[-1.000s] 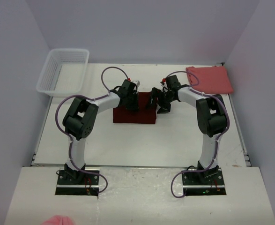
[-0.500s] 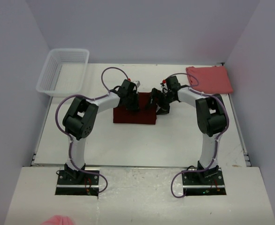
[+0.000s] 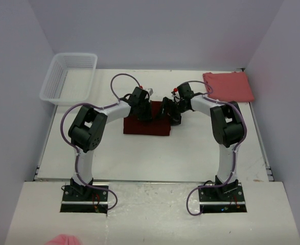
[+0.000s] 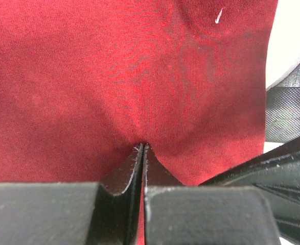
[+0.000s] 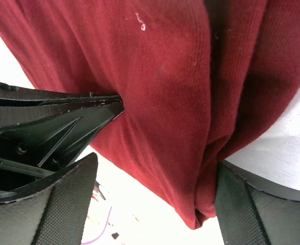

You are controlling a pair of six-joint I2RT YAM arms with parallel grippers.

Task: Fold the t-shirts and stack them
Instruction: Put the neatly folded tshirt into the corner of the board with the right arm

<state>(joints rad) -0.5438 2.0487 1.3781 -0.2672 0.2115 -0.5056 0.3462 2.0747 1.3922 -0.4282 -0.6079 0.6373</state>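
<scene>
The dark maroon t-shirt (image 3: 145, 125) lies folded in a rectangle at the table's middle. My left gripper (image 3: 142, 111) is on its middle; in the left wrist view its jaws (image 4: 142, 147) are shut, with the maroon cloth (image 4: 114, 76) puckered at the tips. My right gripper (image 3: 170, 112) is at the shirt's far right corner. Its jaws stand wide open in the right wrist view (image 5: 155, 204), with the shirt's folded edge (image 5: 185, 102) between them. The salmon pink t-shirt (image 3: 229, 86) lies folded at the back right.
A white mesh basket (image 3: 68, 77) stands at the back left corner. Grey walls close in the table on three sides. A pink object (image 3: 63, 240) shows at the bottom edge, off the table. The two grippers are close together over the maroon shirt.
My right gripper has moved left, from just beside the maroon shirt's right edge to over its far right corner. The left gripper and the shirts have not moved.
</scene>
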